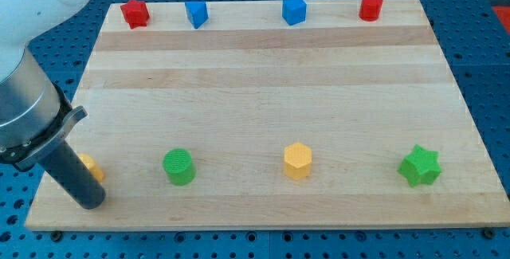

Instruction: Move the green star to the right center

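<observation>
Sitting near the right edge of the board [263, 92], green star [420, 166], open wood above; my jawless tip [89, 202] far bottom-left

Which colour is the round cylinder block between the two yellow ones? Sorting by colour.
Green: the cylinder block, seen plainly in the camera view.

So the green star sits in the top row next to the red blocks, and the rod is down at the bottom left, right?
Not quite. The camera view shows the green star in the bottom row, at the view's right. My tip is indeed at the bottom left.

Yellow block [92, 166] half behind the rod [70, 175], shape unclear.
</observation>
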Available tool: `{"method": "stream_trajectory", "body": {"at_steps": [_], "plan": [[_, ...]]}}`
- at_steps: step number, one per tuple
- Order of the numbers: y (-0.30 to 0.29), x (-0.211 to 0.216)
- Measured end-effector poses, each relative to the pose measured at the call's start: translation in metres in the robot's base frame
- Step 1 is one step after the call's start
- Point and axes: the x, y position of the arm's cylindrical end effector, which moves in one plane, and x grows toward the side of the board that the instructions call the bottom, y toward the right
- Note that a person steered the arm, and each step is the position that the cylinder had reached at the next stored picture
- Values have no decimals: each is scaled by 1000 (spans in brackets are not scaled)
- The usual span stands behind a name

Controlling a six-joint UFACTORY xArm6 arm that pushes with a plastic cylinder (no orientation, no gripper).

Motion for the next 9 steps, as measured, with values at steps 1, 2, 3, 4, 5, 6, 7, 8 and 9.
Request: {"method": "stream_trajectory", "body": {"at_steps": [1,2,3,4,5,6,7,8,9], "plan": [[1,0],[72,2],[167,13],[269,18],[337,18],[361,5],[427,1],[412,-56],[392,-132]]}}
